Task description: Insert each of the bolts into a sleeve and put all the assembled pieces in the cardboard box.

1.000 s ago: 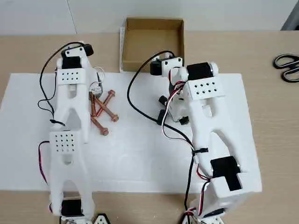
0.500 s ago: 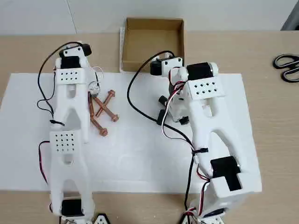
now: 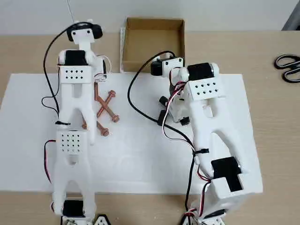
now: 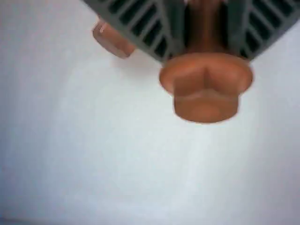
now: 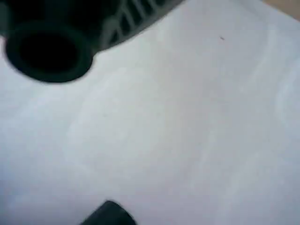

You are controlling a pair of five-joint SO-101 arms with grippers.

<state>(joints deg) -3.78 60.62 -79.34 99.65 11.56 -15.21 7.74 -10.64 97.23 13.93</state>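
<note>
Two arms stand side by side on a pale wooden bench (image 3: 272, 117), most of it covered by a white sheet (image 3: 140, 154) that runs nearly from edge to edge. Beyond the bench's far edge we see a plain light surface of the room.

We find the left hand (image 4: 205, 28) clamped on a copper bolt (image 4: 206, 89). The shank sits between the grey ribbed fingers (image 4: 140, 28) and the flanged head pokes out over the sheet. A few loose bolts (image 3: 107, 107) lie crossed on the sheet just beside the left arm, and one of them is blurred behind the fingers in the left wrist view.

The right hand (image 5: 65, 33) grips a black sleeve (image 5: 47, 54) just above the sheet, its open bore facing the camera.

At the far edge, between the two arms, sits the box (image 3: 154, 19), touching the sheet's border; we see only its bare floor. Scissors (image 3: 288, 65) lie on bare wood at the bench's right edge, well apart from the rest.
</note>
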